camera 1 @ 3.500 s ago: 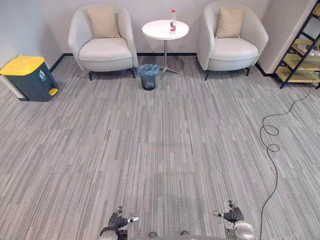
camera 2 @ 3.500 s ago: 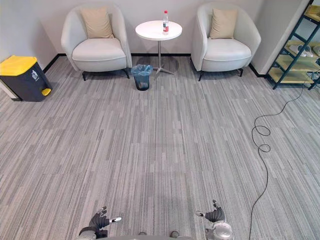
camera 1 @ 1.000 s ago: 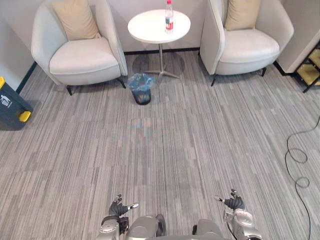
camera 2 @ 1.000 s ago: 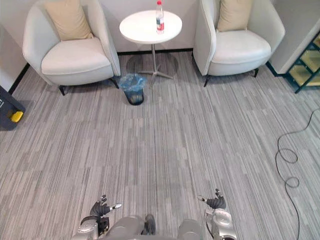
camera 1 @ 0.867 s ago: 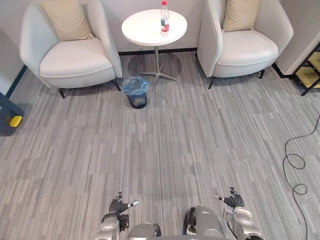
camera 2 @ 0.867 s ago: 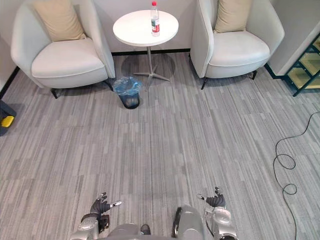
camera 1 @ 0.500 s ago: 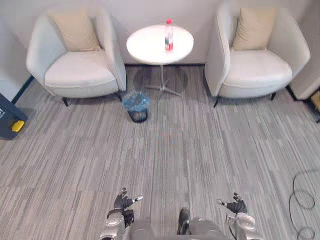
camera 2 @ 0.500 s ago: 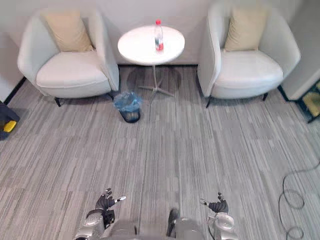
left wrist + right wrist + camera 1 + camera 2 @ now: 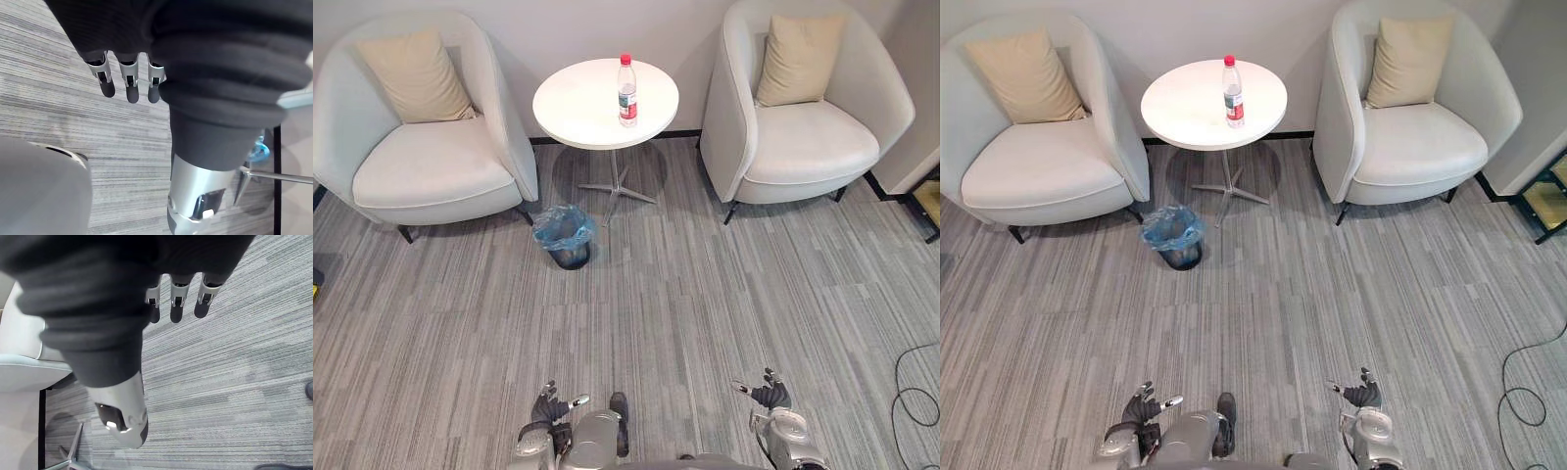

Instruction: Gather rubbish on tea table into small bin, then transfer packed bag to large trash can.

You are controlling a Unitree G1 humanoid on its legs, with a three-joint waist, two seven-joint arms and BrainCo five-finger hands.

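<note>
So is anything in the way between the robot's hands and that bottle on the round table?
Mostly bare carpet lies between the left robot hand, the right robot hand and the bottle on the table. Only the small bin stands on the floor before the table, on the left side.

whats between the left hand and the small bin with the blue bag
Bare grey carpet is all that lies between the left hand and the small bin. The left eye view shows that stretch; the hand is open and holds nothing.

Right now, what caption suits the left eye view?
Red-capped clear plastic bottle upright on round white tea table, blue-bagged small bin beside it; left hand and right hand open.
</note>
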